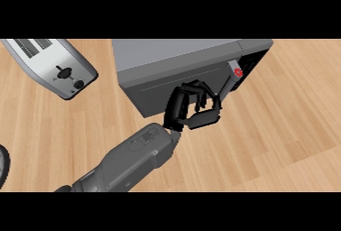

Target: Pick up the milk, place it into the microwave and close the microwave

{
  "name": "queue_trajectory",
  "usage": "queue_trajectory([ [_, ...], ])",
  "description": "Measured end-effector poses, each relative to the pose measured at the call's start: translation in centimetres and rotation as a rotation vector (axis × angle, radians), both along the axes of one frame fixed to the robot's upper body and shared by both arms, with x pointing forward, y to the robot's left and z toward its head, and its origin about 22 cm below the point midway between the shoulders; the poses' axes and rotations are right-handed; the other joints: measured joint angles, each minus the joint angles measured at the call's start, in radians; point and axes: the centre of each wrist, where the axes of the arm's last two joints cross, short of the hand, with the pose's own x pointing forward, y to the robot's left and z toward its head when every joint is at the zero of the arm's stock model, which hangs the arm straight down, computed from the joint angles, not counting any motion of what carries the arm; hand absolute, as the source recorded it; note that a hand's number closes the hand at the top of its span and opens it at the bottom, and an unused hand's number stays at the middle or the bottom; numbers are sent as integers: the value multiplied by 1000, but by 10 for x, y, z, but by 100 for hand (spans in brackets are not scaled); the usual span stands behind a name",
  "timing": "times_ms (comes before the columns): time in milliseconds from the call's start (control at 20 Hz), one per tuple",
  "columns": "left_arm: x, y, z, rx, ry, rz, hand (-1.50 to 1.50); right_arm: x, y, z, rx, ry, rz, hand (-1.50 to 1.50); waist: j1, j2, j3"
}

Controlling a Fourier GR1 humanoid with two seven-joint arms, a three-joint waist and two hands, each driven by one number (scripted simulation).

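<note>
The grey microwave (174,54) stands at the top middle of the counter, its dark door (149,92) facing me and lying against the body. Its control panel, with a red button (237,71), is at the right end. No milk shows anywhere in view. My left hand (202,118) comes in from the lower left and rests against the right part of the door. Its fingers (181,98) are loosely bent, touch the door's face and hold nothing. The right hand is out of view.
A silver toaster (53,65) lies at the upper left, close to the microwave's left side. A dark curved rim (4,163) pokes in at the left edge. Bare wooden counter (279,135) spreads to the right of the hand.
</note>
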Motion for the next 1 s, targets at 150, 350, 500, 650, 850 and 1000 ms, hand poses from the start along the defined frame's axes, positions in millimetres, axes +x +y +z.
queue_trajectory([
  [150,0,-1,0,-4,-8,-3,150,1,-5,4,-7,0,-6,-150,2,2,1],
  [350,0,-1,-1,-9,-15,-4,150,2,-11,17,-52,-13,-25,-150,3,3,1],
  [500,0,-2,-1,-15,-17,-1,150,3,-16,25,-74,-27,-35,-150,3,3,2],
  [650,0,-2,-1,-21,-22,-5,150,3,-21,31,-87,-33,-48,-150,4,5,3],
  [850,0,-3,-1,-26,-33,-7,150,5,-28,33,-82,-27,-49,-150,7,8,5],
  [1000,0,-4,0,-29,-35,-14,150,7,-33,31,-58,-23,-43,-150,10,9,5],
])
